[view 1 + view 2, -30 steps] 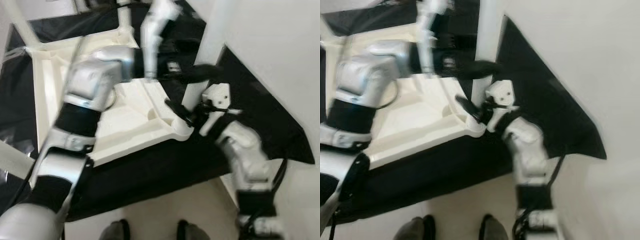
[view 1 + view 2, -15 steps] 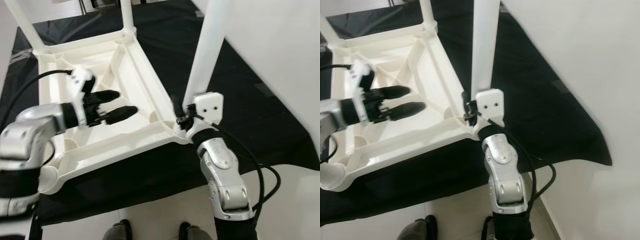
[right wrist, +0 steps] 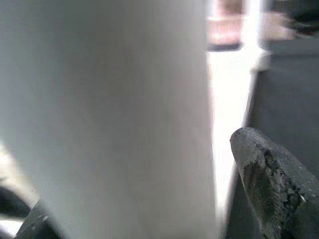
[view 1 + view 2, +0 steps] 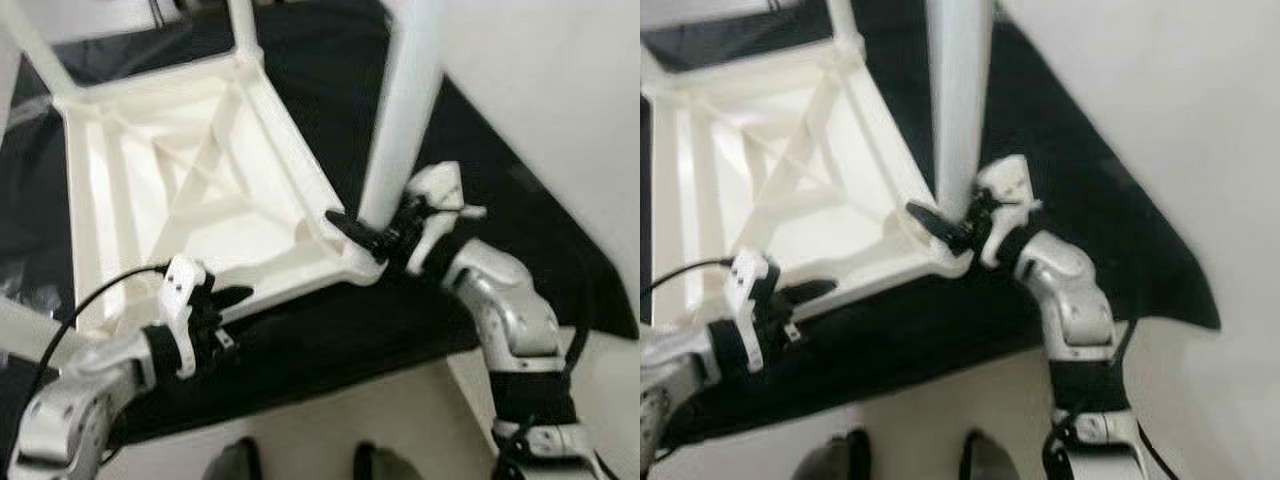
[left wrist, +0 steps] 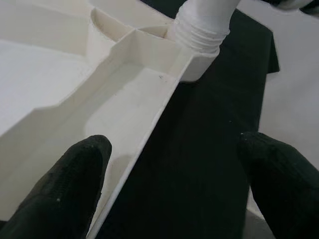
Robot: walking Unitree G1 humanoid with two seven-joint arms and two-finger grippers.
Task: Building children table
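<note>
While right gripper (image 4: 368, 236) straddles leg (image 4: 405, 100), four legs visible.

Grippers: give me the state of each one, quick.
Left gripper: open, straddling the table frame edge.
Right gripper: open around the table leg.

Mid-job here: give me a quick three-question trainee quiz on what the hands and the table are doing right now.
1. True or false: the table top lies upside down on the black cloth.
2. Which hand is at the upright white leg? A) left hand B) right hand
3. Fill in: the left hand has its fingers open astride the table's near ____.

Key
1. True; its ribbed underside faces up.
2. B; the right hand has its fingers either side of the leg's base at the near corner socket.
3. Edge, or rim; one finger is over the underside, the other over the cloth.
</note>
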